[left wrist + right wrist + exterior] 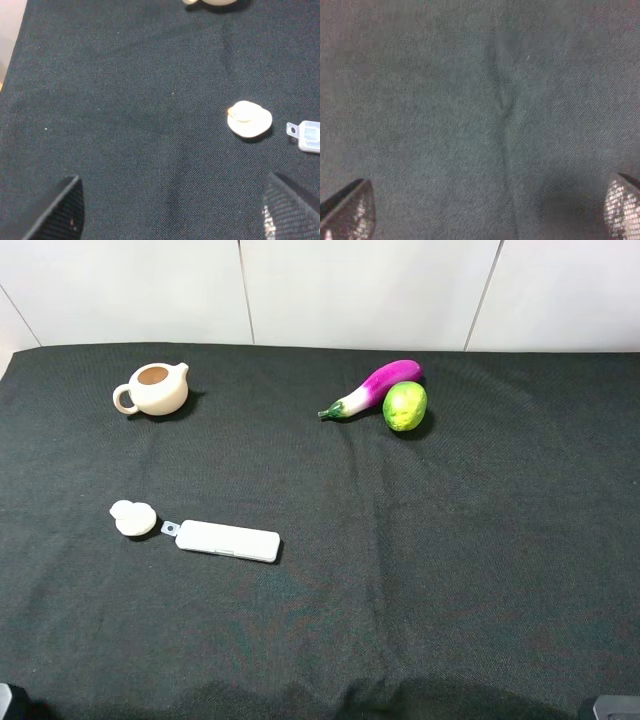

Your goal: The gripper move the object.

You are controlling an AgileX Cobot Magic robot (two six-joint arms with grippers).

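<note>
The yellow-green lime-like fruit (pixel 405 406) lies on the black cloth at the back right, touching the purple-and-white eggplant (pixel 374 388). Both arms sit at the near edge, barely in the exterior high view. My left gripper (pixel 172 212) is open and empty, its fingertips (pixel 60 212) wide apart over bare cloth. My right gripper (pixel 490 210) is open and empty too, its fingertips (pixel 350 210) wide apart over bare cloth with a crease. The fruit shows in neither wrist view.
A cream teapot (pixel 154 388) stands at the back left. Its small cream lid (pixel 133 517), also in the left wrist view (pixel 249 119), lies beside a white flat case (pixel 226 540). The black cloth (pixel 450 570) covers the table; a white wall stands behind.
</note>
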